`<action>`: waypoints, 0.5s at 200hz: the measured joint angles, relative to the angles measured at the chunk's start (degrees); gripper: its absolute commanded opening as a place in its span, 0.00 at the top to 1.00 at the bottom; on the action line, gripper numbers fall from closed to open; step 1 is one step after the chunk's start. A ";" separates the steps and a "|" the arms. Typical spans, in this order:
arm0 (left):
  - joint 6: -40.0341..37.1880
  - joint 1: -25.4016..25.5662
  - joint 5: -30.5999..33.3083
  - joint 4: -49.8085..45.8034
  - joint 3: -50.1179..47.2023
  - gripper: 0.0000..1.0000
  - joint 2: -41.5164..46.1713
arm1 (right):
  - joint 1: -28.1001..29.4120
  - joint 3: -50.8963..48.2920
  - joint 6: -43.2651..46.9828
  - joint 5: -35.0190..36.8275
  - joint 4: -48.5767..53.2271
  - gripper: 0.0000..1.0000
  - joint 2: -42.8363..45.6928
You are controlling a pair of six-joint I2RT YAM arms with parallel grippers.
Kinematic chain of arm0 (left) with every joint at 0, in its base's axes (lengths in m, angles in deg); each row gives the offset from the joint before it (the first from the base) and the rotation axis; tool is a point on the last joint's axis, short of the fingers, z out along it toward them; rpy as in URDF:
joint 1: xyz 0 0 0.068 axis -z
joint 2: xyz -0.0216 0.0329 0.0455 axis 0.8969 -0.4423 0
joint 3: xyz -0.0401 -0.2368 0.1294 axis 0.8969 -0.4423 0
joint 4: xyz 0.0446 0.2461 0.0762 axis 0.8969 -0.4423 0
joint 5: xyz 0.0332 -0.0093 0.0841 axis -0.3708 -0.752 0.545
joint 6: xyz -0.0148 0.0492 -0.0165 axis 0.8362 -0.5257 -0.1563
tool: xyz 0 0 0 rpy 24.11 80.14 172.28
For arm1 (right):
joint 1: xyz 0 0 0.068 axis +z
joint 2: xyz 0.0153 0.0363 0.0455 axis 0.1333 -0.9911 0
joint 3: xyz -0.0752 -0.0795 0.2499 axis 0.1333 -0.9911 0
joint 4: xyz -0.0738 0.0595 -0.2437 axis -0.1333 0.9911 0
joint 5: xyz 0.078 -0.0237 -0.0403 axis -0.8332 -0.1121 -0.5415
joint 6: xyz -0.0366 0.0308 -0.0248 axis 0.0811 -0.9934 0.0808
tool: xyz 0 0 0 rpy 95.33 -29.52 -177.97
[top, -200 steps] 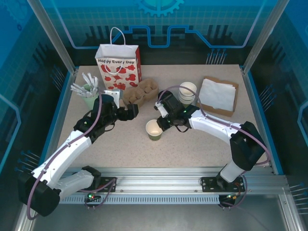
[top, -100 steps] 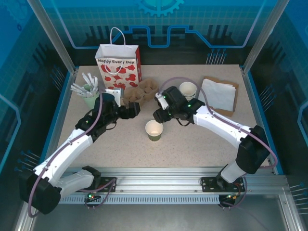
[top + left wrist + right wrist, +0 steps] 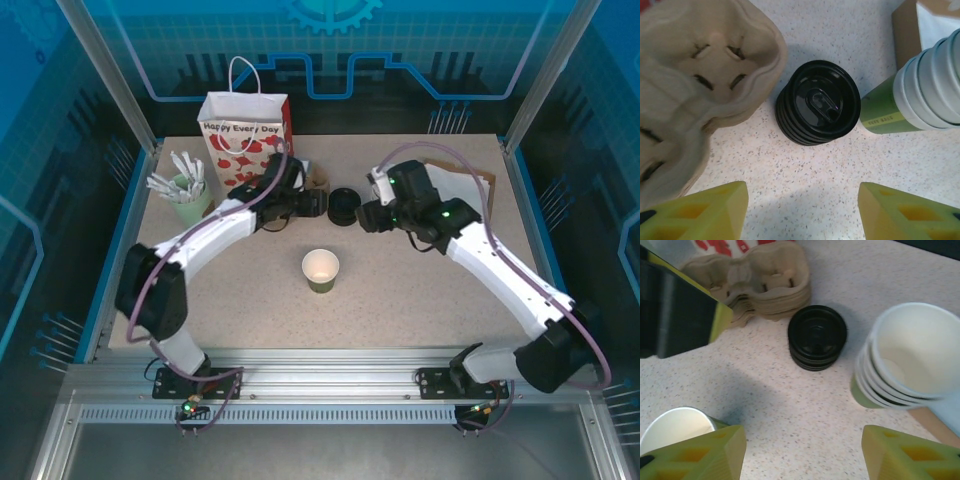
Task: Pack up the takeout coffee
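My left jaws are spread wide, my right jaws too, both empty, facing the stack of black lids [image 3: 817, 102] from either side. The green cup [image 3: 320, 268] stands uncovered mid-worktop [image 3: 420, 300], well apart from them. A cardboard carrier [image 3: 690, 90] sits beside the lids.

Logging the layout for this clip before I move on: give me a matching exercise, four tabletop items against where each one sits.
Items:
1. single green cup
2. black lids
3. paper bag
4. cup of white sticks

Places:
a. standing upright at the far edge
b. between the cardboard carriers and the stacked cups
c. alone mid-table, no lid on
d. left of the bag

Pairs: 1-c, 2-b, 3-a, 4-d
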 measured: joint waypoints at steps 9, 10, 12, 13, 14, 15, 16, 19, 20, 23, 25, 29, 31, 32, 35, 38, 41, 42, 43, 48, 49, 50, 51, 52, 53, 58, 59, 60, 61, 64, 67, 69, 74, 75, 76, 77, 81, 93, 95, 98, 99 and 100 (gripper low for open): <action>-0.68 0.68 0.42 -1.36 2.97 0.45 -3.23 | -1.20 -0.90 0.00 -0.04 0.02 0.35 1.40; -0.85 0.74 0.42 -1.60 3.39 0.45 -3.63 | -1.29 -0.98 0.00 -0.07 0.00 0.35 1.49; -0.96 0.87 0.48 -1.88 4.07 0.45 -4.33 | -1.51 -1.18 0.00 -0.11 0.02 0.35 1.73; -0.94 0.90 0.50 -1.95 4.31 0.45 -4.59 | -1.60 -1.25 0.00 -0.13 0.02 0.35 1.81; -0.94 0.96 0.57 -2.23 4.74 0.45 -5.05 | -1.77 -1.40 0.00 -0.13 0.02 0.35 1.99; -0.98 0.98 0.63 -2.36 4.96 0.46 -5.27 | -1.86 -1.46 0.00 -0.15 0.00 0.35 2.08; -1.11 1.05 0.63 -2.62 5.44 0.46 -5.64 | -1.95 -1.53 0.00 -0.20 0.00 0.35 2.14; -1.25 1.18 0.68 -2.93 6.23 0.46 -6.47 | -2.23 -1.81 0.00 -0.24 0.00 0.34 2.40; -1.22 1.22 0.72 -2.99 6.40 0.46 -6.69 | -2.36 -1.92 0.00 -0.24 0.02 0.34 2.56; -1.27 1.33 0.87 -3.39 7.26 0.47 -7.61 | -2.64 -2.25 0.00 -0.26 0.00 0.34 2.82; -1.40 1.42 0.94 -3.72 7.89 0.47 -8.17 | -2.78 -2.40 0.00 -0.31 -0.02 0.34 2.93; -1.44 1.60 1.07 -4.31 9.09 0.47 -9.40 | -3.04 -2.71 0.00 -0.42 0.04 0.34 3.19; -1.53 1.66 1.07 -4.55 9.51 0.47 -9.75 | -3.19 -2.93 0.00 -0.44 0.07 0.34 3.30; -1.62 1.70 1.09 -4.72 9.88 0.47 -10.12 | -3.30 -3.02 0.00 -0.46 0.07 0.34 3.39; -1.70 1.77 1.22 -5.07 10.62 0.48 -10.91 | -3.41 -3.28 0.00 -0.50 0.07 0.34 3.50; -1.86 1.84 1.29 -5.40 11.34 0.48 -11.54 | -3.58 -3.48 0.00 -0.61 0.11 0.34 3.58; -1.92 1.92 1.38 -5.62 12.07 0.48 -12.26 | -3.67 -3.65 0.00 -0.70 0.15 0.34 3.65; -1.95 1.95 1.42 -5.86 12.44 0.48 -12.66 | -3.69 -3.69 0.00 -0.72 0.15 0.34 3.65; -1.99 1.95 1.44 -5.99 12.61 0.48 -12.83 | -3.72 -3.74 0.00 -0.72 0.17 0.34 3.67; -2.27 2.01 1.53 -6.56 13.92 0.48 -13.97 | -3.85 -4.02 0.02 -0.87 0.17 0.33 3.72; -2.25 2.01 1.55 -6.69 14.10 0.48 -14.12 | -3.89 -4.04 0.00 -0.90 0.17 0.33 3.72; -2.27 2.01 1.57 -6.91 14.43 0.48 -14.40 | -3.93 -4.11 0.02 -0.98 0.17 0.33 3.72; -2.27 2.01 1.60 -6.93 14.60 0.48 -14.53 | -3.93 -4.13 0.00 -1.07 0.20 0.33 3.72; -2.32 2.01 1.64 -6.97 14.78 0.48 -14.67 | -3.96 -4.17 0.00 -1.14 0.20 0.34 3.72; -2.32 2.03 1.70 -7.15 15.06 0.48 -14.93 | -3.98 -4.20 0.02 -1.16 0.20 0.33 3.72; -2.34 2.05 1.90 -7.58 16.11 0.48 -15.91 | -4.02 -4.37 0.04 -1.40 0.20 0.33 3.72; -2.34 2.05 1.92 -7.67 16.28 0.48 -16.04 | -4.02 -4.42 0.04 -1.44 0.20 0.33 3.72; -2.34 2.05 1.92 -7.82 16.61 0.48 -16.37 | -4.04 -4.44 0.07 -1.44 0.20 0.33 3.72; -2.34 2.05 1.95 -7.89 16.76 0.48 -16.52 | -4.07 -4.44 0.07 -1.49 0.20 0.33 3.72; -2.36 2.05 2.01 -8.22 17.40 0.49 -17.03 | -4.13 -4.50 0.17 -1.68 0.22 0.33 3.72; -2.34 2.05 2.12 -8.44 18.05 0.49 -17.66 | -4.15 -4.55 0.17 -1.77 0.22 0.33 3.72; -2.34 2.05 2.16 -8.61 18.36 0.49 -17.92 | -4.17 -4.59 0.20 -1.81 0.20 0.33 3.72; -2.34 2.05 2.34 -8.98 19.32 0.50 -18.73 | -4.28 -4.70 0.20 -1.99 0.15 0.33 3.74; -2.34 2.05 2.36 -9.07 19.56 0.50 -19.02 | -4.28 -4.72 0.20 -1.99 0.15 0.33 3.76; -2.34 2.05 2.38 -9.11 19.67 0.50 -19.12 | -4.28 -4.74 0.20 -2.05 0.13 0.33 3.76; -2.36 2.05 2.40 -9.20 19.80 0.50 -19.26 | -4.31 -4.76 0.20 -2.08 0.13 0.33 3.76; -2.34 2.05 2.56 -9.46 20.46 0.50 -19.82 | -4.39 -4.85 0.20 -2.23 0.15 0.33 3.80; -2.34 2.05 2.99 -10.14 21.90 0.51 -21.22 | -4.66 -5.22 0.20 -2.58 0.17 0.33 3.87; -2.32 2.05 3.04 -10.27 22.08 0.52 -21.40 | -4.68 -5.27 0.22 -2.64 0.17 0.33 3.87; -2.34 2.05 3.19 -10.45 22.43 0.52 -21.75 | -4.76 -5.38 0.22 -2.86 0.15 0.33 3.87; -2.34 2.05 3.28 -10.56 22.58 0.52 -21.92 | -4.76 -5.40 0.22 -2.86 0.15 0.33 3.87; -2.34 2.05 3.30 -10.54 22.67 0.52 -22.01 | -4.76 -5.42 0.22 -2.89 0.15 0.33 3.87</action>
